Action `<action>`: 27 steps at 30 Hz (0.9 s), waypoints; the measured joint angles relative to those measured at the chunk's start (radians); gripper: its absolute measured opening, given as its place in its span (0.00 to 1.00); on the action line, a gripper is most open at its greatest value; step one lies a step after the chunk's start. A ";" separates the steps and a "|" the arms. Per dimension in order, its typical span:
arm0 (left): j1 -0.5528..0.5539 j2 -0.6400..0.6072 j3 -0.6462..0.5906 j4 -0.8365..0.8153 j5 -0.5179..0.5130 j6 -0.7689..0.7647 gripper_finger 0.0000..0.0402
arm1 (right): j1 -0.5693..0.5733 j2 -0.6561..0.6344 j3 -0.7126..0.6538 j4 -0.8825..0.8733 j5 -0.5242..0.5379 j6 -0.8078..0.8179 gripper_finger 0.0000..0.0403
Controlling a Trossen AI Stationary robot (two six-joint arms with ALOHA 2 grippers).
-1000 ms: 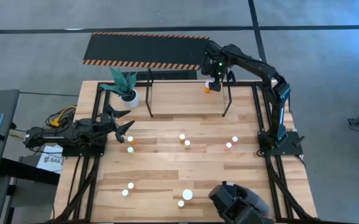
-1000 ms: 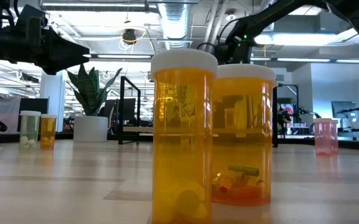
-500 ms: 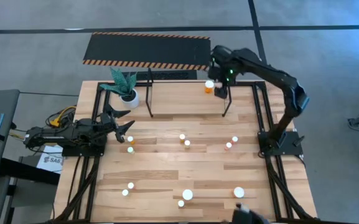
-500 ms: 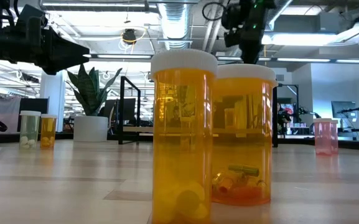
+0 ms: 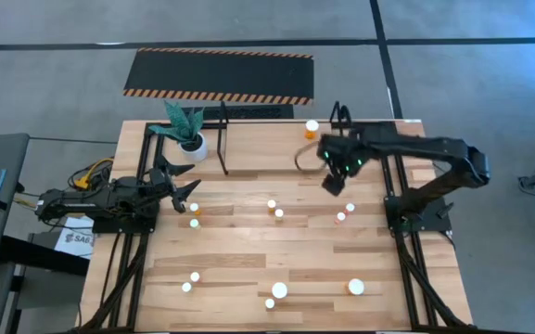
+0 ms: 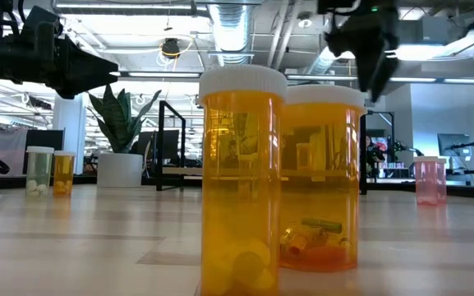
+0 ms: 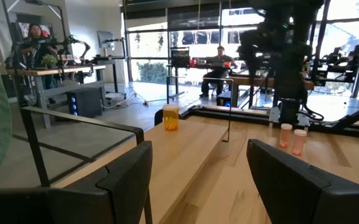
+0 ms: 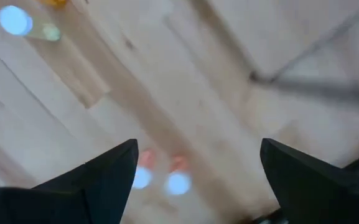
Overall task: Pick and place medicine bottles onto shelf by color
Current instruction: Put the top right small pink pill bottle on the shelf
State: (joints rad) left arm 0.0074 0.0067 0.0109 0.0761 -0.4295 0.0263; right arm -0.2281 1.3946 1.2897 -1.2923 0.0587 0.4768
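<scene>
While right pincer [image 5: 335, 173] hangs empty, fingers apart, just in front of shelf [image 5: 222, 139], centre over reddish bottles [image 5: 345, 212] nearby. Drop straight, squeeze below cap. Left pincer [image 5: 185, 188] waits apart near plant pot [image 5: 193, 145].

Small cylindrical white-capped medicine bottles stand upright, scattered across the light wooden worktop [image 5: 248, 250]. One orange bottle [image 5: 312, 129] stands within the low black thin-tube metal shelf frame [image 5: 224, 139] at the far edge. Two reddish bottles [image 5: 345, 212] stand close together near the right side. Two large amber bottles [image 6: 279, 177] stand side by side nearest the low camera.
</scene>
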 joint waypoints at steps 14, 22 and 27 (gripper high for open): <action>0.000 0.000 0.000 0.000 0.000 0.000 0.62 | 0.265 -0.108 -0.297 0.044 0.019 0.951 0.81; 0.000 0.000 0.000 0.000 0.000 0.000 0.62 | 0.310 -0.108 -0.413 0.163 0.020 0.985 0.75; 0.000 0.000 0.000 0.000 0.000 0.000 0.62 | 0.274 -0.131 -0.485 0.207 0.025 0.980 0.73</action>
State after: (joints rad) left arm 0.0071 0.0064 0.0108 0.0761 -0.4294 0.0265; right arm 0.0464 1.2635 0.8046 -1.0851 0.0841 1.4568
